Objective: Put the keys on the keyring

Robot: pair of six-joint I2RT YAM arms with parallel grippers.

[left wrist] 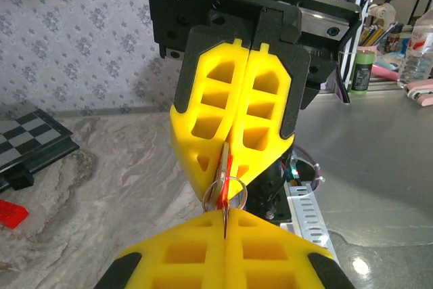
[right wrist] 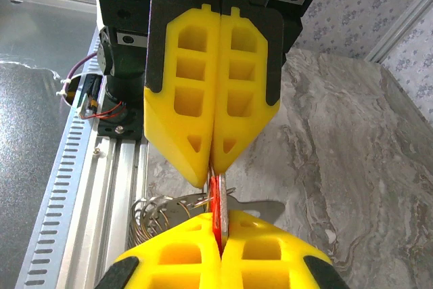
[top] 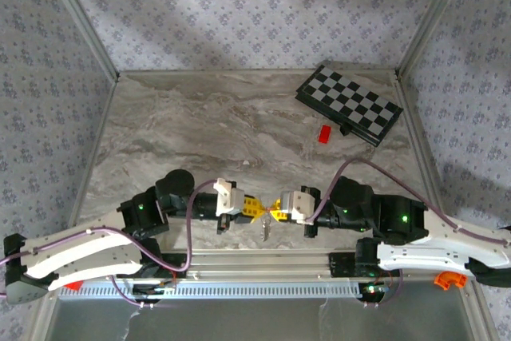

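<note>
- Left gripper [left wrist: 223,235] of mine is closed, its yellow fingers clamped on one end of a thin key [right wrist: 216,201].
- My right gripper [right wrist: 220,236] is clamped on the key from the opposite side.
- Keyring [right wrist: 157,216] hangs touching the key, between both tips.
- Chessboard [top: 349,104] and a small red block [top: 324,134] lie well beyond the key.

Key [right wrist: 218,201] mostly hidden between right hand [right wrist: 220,229] fingers [right wrist: 264,248]; chessboard [left wrist: 27,143] cut by left edge.

A lab test booth: patterned wall panels [top: 239,5], aluminium rail [top: 263,289], cluttered bench [left wrist: 385,99] behind.
</note>
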